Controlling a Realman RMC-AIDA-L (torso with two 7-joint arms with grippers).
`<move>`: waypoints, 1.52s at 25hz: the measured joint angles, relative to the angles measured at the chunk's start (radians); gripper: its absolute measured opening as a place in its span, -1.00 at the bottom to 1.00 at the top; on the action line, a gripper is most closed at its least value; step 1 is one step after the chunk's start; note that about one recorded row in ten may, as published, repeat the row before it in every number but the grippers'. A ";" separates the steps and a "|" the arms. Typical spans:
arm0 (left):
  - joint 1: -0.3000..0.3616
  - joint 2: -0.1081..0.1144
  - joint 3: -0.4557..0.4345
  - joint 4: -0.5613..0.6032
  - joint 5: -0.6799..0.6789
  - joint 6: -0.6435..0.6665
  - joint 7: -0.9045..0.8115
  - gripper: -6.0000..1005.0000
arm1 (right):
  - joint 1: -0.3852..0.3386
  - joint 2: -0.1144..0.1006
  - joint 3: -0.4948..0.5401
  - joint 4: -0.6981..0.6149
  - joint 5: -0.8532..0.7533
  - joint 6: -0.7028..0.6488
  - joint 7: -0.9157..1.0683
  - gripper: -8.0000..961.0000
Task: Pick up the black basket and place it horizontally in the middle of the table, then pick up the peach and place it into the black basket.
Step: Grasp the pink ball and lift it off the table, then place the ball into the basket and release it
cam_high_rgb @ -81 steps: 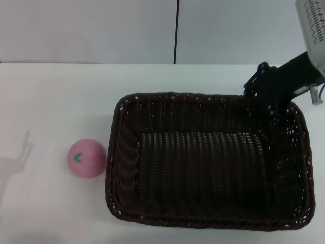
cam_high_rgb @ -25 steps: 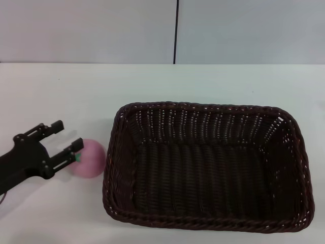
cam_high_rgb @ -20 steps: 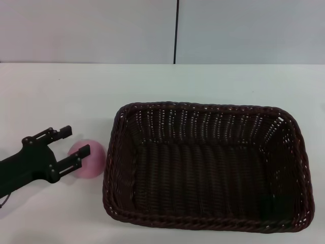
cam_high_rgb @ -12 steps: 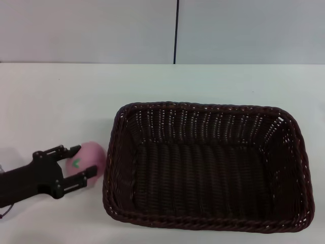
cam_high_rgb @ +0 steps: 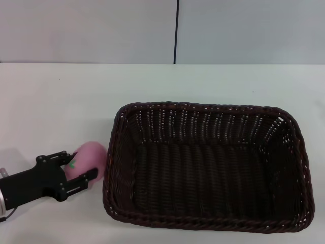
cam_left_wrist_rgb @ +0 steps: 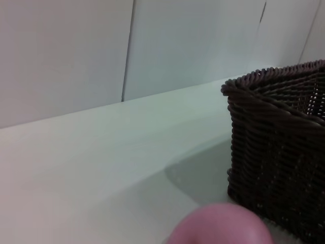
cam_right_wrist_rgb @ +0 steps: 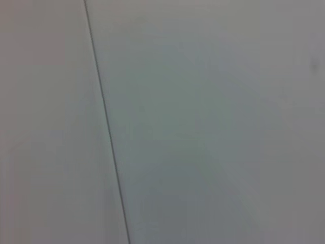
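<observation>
Peach [cam_high_rgb: 90, 156] sits on the table [cam_high_rgb: 56, 101] at near left, just beside the black basket [cam_high_rgb: 205, 165], which lies lengthwise mid-table ready to receive it. Left gripper [cam_high_rgb: 76, 166] straddles the peach with spread fingers, apparently not yet clamped; right arm out of sight

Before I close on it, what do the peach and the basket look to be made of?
The peach: smooth matte pink surface, probably plastic or foam, no fuzz visible. The black basket: woven wicker-like strands with a braided rim, natural or synthetic unclear. The left gripper straddles the peach, open.
</observation>
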State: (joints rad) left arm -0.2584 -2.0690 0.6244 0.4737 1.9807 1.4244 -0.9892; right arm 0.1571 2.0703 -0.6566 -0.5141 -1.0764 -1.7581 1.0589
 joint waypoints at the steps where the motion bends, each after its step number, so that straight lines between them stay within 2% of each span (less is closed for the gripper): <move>1: 0.000 0.000 -0.002 -0.011 -0.002 -0.001 0.027 0.30 | 0.001 0.001 0.000 0.015 0.000 0.005 -0.013 0.39; 4: 0.001 0.000 -0.002 -0.023 -0.003 0.005 0.073 0.28 | 0.006 0.002 0.003 0.055 0.000 0.006 -0.051 0.39; 7: 0.003 0.000 -0.005 -0.031 -0.005 0.009 0.089 0.03 | 0.009 0.000 0.004 0.075 0.002 0.007 -0.068 0.39; 13: 0.018 0.002 -0.010 -0.042 -0.072 0.045 0.115 -0.03 | 0.010 -0.001 0.008 0.092 0.006 0.021 -0.078 0.39; 14: 0.031 0.004 -0.019 -0.042 -0.128 0.077 0.125 -0.03 | 0.010 -0.001 0.008 0.093 0.006 0.026 -0.078 0.39; 19: 0.055 0.007 -0.069 -0.042 -0.243 0.174 0.156 -0.09 | 0.010 0.000 0.008 0.098 0.005 0.032 -0.079 0.39; 27: 0.050 0.003 -0.122 -0.044 -0.303 0.293 0.162 -0.22 | 0.012 -0.001 0.008 0.100 0.003 0.033 -0.079 0.39; 33: 0.018 -0.001 -0.101 -0.088 -0.326 0.416 0.200 -0.33 | 0.026 0.001 0.008 0.115 0.000 0.030 -0.079 0.39; 34: 0.002 -0.003 -0.059 -0.129 -0.323 0.430 0.267 -0.35 | 0.032 0.001 0.006 0.125 0.000 0.029 -0.079 0.39; 35: 0.002 -0.003 -0.059 -0.129 -0.323 0.430 0.267 -0.37 | 0.032 0.001 0.006 0.125 0.000 0.029 -0.079 0.39; 38: -0.031 -0.006 0.033 -0.198 -0.323 0.427 0.347 -0.44 | 0.036 0.001 0.000 0.127 0.000 0.029 -0.079 0.39</move>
State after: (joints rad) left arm -0.2891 -2.0749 0.6579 0.2755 1.6575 1.8513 -0.6426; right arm 0.1935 2.0715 -0.6562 -0.3871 -1.0769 -1.7295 0.9801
